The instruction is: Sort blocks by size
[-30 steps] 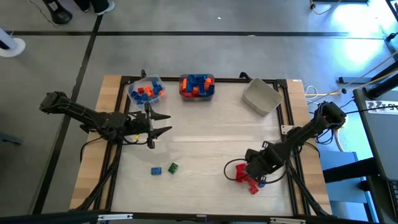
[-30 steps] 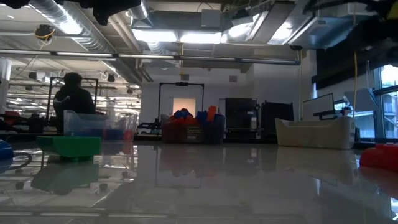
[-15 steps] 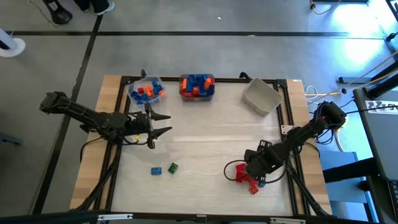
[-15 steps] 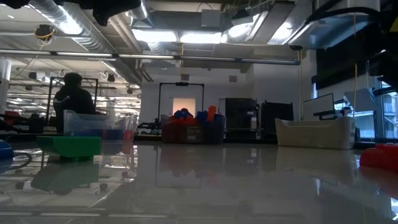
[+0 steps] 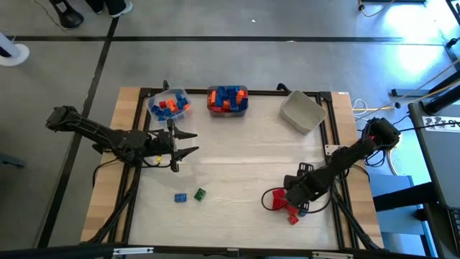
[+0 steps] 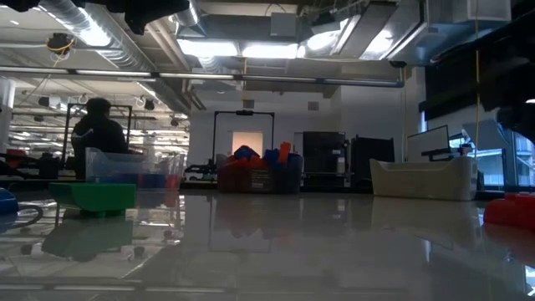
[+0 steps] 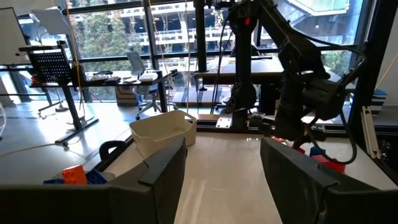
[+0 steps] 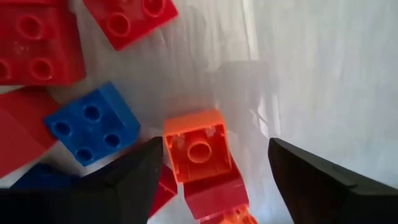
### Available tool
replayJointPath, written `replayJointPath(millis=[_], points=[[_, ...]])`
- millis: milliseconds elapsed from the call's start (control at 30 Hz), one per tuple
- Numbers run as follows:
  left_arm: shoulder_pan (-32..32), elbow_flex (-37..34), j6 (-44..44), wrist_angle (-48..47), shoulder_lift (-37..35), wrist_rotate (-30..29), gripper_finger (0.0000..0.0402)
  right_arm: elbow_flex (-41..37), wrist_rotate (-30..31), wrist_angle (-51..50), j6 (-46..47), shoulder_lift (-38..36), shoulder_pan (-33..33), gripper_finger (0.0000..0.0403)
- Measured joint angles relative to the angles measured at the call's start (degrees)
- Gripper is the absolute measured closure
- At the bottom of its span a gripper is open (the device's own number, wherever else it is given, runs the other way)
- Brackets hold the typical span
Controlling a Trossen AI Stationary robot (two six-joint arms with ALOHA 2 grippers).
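Note:
A pile of mostly red blocks (image 5: 282,203) lies near the table's right front. My right gripper (image 5: 287,199) points down over it, open. In the right wrist view its fingers stand on either side of an orange block (image 8: 198,147) that lies studs down, partly on a red block (image 8: 212,194). A blue block (image 8: 93,122) and more red blocks (image 8: 38,51) lie beside it. A blue block (image 5: 180,197) and a green block (image 5: 200,193) lie at the front left. My left gripper (image 5: 188,142) waits open and level above the table's left side.
Along the far edge stand a clear bin (image 5: 169,106) with orange and blue blocks, a second bin (image 5: 228,100) heaped with blue and orange blocks, and a pale bin (image 5: 302,112). A person (image 6: 97,125) shows in the room behind the table.
My right gripper has sunk toward the red pile and rolled a little; the left arm has kept still. No block has visibly moved.

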Motion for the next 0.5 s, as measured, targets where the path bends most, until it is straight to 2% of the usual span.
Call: replayJointPath(millis=[300,500], points=[[0.0,0.0,0.0,0.2,0.0,0.0,0.0205,-2.6,-0.1,2.5,-1.0,0.0,0.1,0.0161],[0.0,0.0,0.0,0.2,0.0,0.0,0.0205,-3.7,-0.7,4.3,-1.1,0.0,0.0,0.0221]])
